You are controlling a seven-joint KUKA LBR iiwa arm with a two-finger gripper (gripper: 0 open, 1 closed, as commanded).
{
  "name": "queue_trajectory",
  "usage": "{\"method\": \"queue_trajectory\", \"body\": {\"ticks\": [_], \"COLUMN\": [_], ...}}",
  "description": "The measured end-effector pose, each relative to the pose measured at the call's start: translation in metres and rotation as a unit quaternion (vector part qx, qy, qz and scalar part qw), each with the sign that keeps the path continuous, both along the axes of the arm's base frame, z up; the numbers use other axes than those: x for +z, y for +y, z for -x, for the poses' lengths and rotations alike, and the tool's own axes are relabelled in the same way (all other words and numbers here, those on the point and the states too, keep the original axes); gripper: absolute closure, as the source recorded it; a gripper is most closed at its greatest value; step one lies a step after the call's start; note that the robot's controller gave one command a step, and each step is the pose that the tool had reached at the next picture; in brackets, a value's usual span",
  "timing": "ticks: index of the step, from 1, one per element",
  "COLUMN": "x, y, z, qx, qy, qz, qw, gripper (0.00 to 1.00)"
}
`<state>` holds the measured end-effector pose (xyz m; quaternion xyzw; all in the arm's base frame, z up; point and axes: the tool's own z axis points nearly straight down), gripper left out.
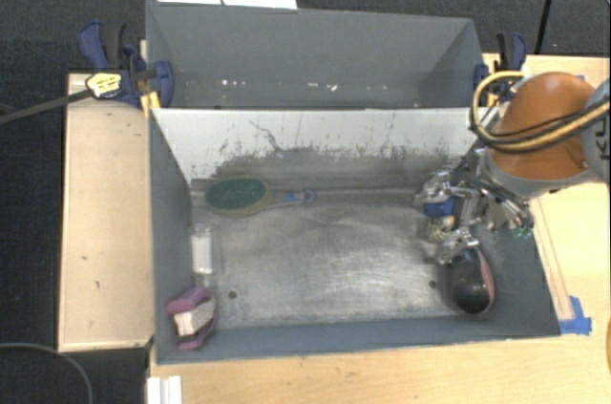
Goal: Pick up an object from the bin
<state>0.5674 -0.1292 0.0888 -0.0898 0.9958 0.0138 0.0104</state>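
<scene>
In the near left corner of the bin (315, 142) lies a purple and white thing (192, 313). Just beyond it, along the left wall, is a small clear bottle (201, 251). Farther back lies a green brush (237, 195), its round head to the left and its thin handle running right along the foot of the far wall. The middle of the floor is bare metal. At the right side the tool (449, 235) is low in the bin under the arm's orange cover (542, 127); whether it is wide or narrow I cannot tell. Just beside it, on its near right, a black oval thing (471, 284) lies on the floor by the right wall.
</scene>
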Motion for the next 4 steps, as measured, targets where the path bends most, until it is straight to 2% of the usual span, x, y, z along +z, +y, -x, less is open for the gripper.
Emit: {"method": "queue_trajectory", "body": {"ticks": [1,2,3,4], "x": [0.067,-0.011,-0.01,0.149], "y": [-0.022,-0.007,-0.007,0.014], "z": [-0.018,0.01,0.009,0.032], "qx": [0.103,0.198,0.199,0.315], "qy": [0.0027,-0.0101,-0.0109,-0.0007], "qz": [0.017,0.019,0.02,0.019], "qw": [0.9945,0.9799,0.9798,0.9489], "gripper": [0.0,0.0,1.0,1.0]}}
